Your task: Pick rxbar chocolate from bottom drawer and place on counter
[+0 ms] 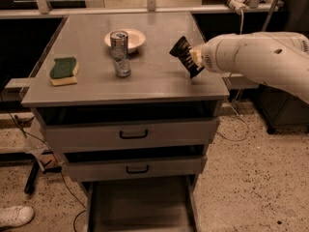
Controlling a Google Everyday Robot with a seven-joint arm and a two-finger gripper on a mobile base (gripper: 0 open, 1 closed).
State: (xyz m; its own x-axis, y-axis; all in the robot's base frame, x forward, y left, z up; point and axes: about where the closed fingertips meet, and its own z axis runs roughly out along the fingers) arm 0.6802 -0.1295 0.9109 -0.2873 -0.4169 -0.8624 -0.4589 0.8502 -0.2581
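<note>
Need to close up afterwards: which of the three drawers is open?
The bottom drawer, pulled out with its floor showing; the two upper drawers are shut. The gripper holds the rxbar chocolate over the counter.

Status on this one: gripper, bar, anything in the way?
Gripper over right side of counter, opening around rxbar chocolate. Bar tilted, not released. Left of it: can, bowl, sponge; bottom drawer open.

- Dim, warm-toned light falls from above onto the counter [145, 79], giving its grey top a soft sheen.
- The gripper [194, 59], over the counter's right edge and opening around the black rxbar chocolate [181, 50], is lit pale.
- The bottom drawer [140, 209] and the gaps above the upper drawers lie in shadow.
- Parts of the background are nearly black.
</note>
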